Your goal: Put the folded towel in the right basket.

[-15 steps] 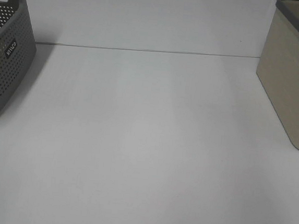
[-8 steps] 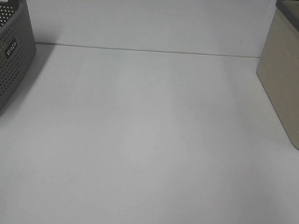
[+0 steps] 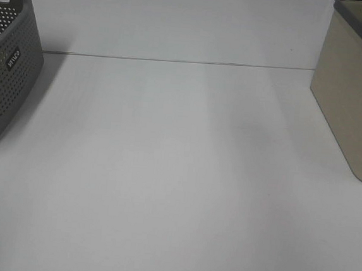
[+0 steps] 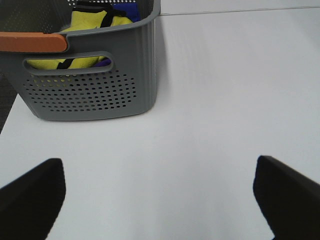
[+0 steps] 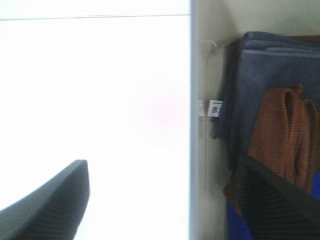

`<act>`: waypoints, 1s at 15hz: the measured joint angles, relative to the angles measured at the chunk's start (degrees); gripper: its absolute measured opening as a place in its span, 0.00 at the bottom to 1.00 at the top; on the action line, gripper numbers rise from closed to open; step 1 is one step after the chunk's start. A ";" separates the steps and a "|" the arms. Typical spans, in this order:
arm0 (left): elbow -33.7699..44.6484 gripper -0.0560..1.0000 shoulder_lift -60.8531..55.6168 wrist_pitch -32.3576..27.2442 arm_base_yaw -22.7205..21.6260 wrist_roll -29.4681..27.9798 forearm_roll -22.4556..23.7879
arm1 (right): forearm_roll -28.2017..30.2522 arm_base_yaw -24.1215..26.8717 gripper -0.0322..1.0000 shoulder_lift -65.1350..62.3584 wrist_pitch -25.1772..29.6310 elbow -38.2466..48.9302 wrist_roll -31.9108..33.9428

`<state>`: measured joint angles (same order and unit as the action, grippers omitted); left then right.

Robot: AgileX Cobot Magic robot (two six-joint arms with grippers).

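Note:
A dark blue folded towel (image 5: 265, 70) with white tags lies inside the beige right basket (image 3: 351, 106), with a rust-brown cloth (image 5: 282, 135) on top of it. My right gripper (image 5: 162, 165) is open and empty, its fingers (image 5: 55, 200) standing on either side of the basket's wall (image 5: 200, 75). My left gripper (image 4: 157, 165) is open and empty over the bare table, a short way in front of the grey perforated left basket (image 4: 90, 90). Neither arm shows in the exterior high view.
The grey left basket (image 3: 2, 75) holds yellow cloth (image 4: 92, 22) and something blue, and has an orange bar (image 4: 32, 41) on its rim. The white table (image 3: 177, 173) lies between the two baskets, with a seam line across its far part.

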<state>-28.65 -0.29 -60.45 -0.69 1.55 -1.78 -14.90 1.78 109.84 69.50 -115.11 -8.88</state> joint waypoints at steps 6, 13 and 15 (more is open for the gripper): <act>0.00 0.97 0.00 0.00 0.00 0.00 0.00 | 2.52 -4.53 0.76 -8.65 0.23 9.91 2.86; 0.00 0.97 0.00 0.00 0.00 0.00 0.00 | 6.02 -4.53 0.76 -30.60 0.23 38.50 2.98; 0.00 0.97 0.00 0.00 0.00 0.00 0.00 | 6.19 -4.53 0.76 -38.67 0.23 49.62 2.98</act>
<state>-28.65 -0.29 -60.45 -0.69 1.55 -1.78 -8.71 -2.75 71.16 69.73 -65.49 -5.90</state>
